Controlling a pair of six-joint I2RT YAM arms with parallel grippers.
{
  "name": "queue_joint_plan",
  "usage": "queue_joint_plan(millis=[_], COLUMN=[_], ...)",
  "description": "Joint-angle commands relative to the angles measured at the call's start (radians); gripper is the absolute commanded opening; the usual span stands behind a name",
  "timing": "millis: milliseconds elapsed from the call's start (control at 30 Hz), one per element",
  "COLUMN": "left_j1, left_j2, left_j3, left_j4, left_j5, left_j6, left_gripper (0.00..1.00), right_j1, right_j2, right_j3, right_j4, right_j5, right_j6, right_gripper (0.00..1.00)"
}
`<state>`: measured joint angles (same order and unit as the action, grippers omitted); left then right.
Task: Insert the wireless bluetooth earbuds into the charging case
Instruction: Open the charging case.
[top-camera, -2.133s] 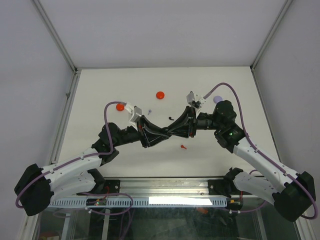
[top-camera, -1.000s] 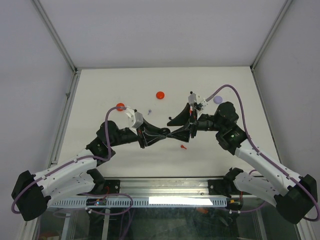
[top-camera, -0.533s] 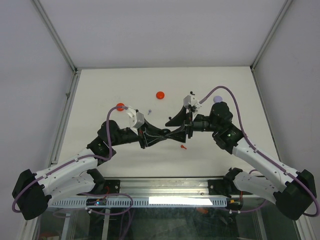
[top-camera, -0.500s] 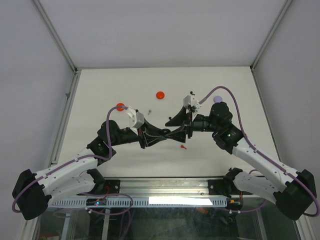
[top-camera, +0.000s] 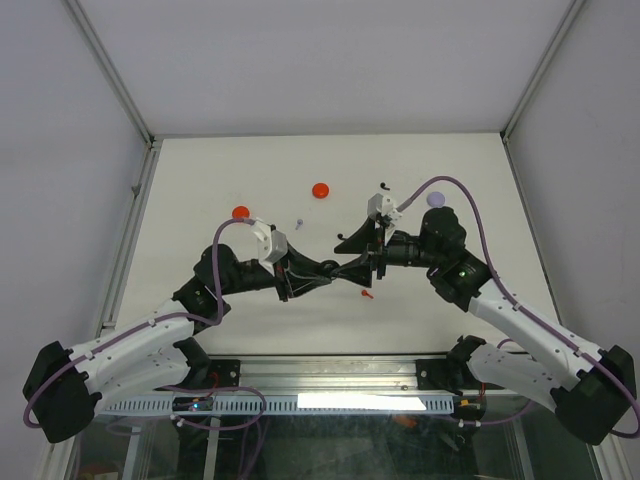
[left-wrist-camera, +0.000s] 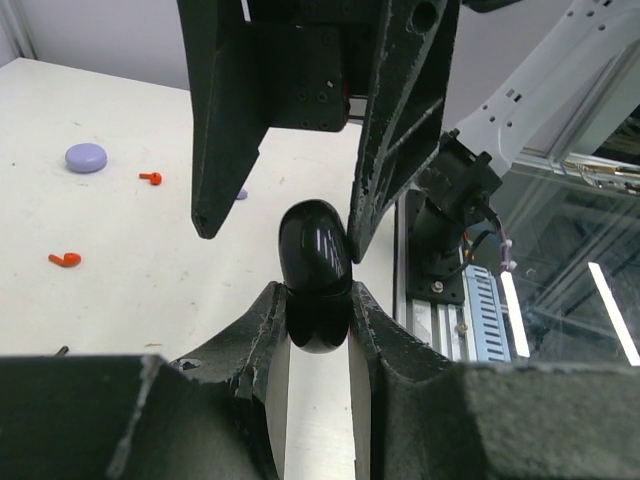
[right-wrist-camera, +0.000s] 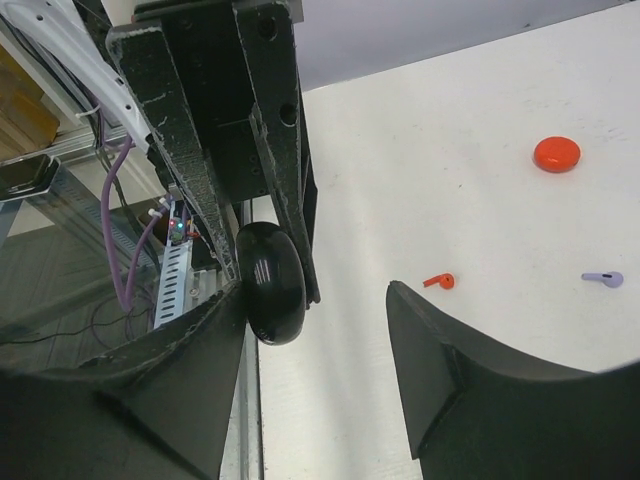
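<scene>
Two arms meet over the middle of the table. Your left gripper is squeezed tight on the black case, and the case sticks up out of its fingers, off the table. Your right gripper is spread wide around the top of the case. One of its fingers touches the case and the other stands apart. The red earbud lies on the table just near the grippers. The lavender earbud lies a bit farther back. No earbud is in the case.
</scene>
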<state>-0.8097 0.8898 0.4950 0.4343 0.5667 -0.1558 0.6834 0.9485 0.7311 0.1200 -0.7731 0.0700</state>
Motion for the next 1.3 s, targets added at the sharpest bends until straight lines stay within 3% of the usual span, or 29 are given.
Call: queue_joint_plan(millis=[0, 367, 667, 1033, 1267], left_j1=[0.002, 0.003, 0.002, 0.002, 0.012], left_j2=[-0.032, -0.034, -0.040, -0.099, -0.112], left_j3=[-0.009, -0.015, -0.044, -0.100, -0.038], left_j4=[0.052, 0.044, 0.000, -0.045, -0.180], left_j5=[0.100, 0.132, -0.145, -0.343, -0.453], left_j6=[0.064, 0.083, 0.020, 0.019, 0.058], left_gripper=[0.00, 0.00, 0.00, 0.00, 0.00], right_j1=[-0.002, -0.002, -0.002, -0.004, -0.004], right_j2=[-0.020, 0.000, 0.016, 0.092, 0.255], right_j3=[0.058, 0.085, 0.127, 0.195, 0.239], right_j4=[0.002, -0.038, -0.091, -0.232, -0.357], right_j5=[0.069, 0.099, 0.095, 0.332, 0.560], right_j6=[-0.020, -0.012, 0.001, -0.011, -0.027], right_gripper=[0.60, 0.60, 0.62, 0.67, 0.67])
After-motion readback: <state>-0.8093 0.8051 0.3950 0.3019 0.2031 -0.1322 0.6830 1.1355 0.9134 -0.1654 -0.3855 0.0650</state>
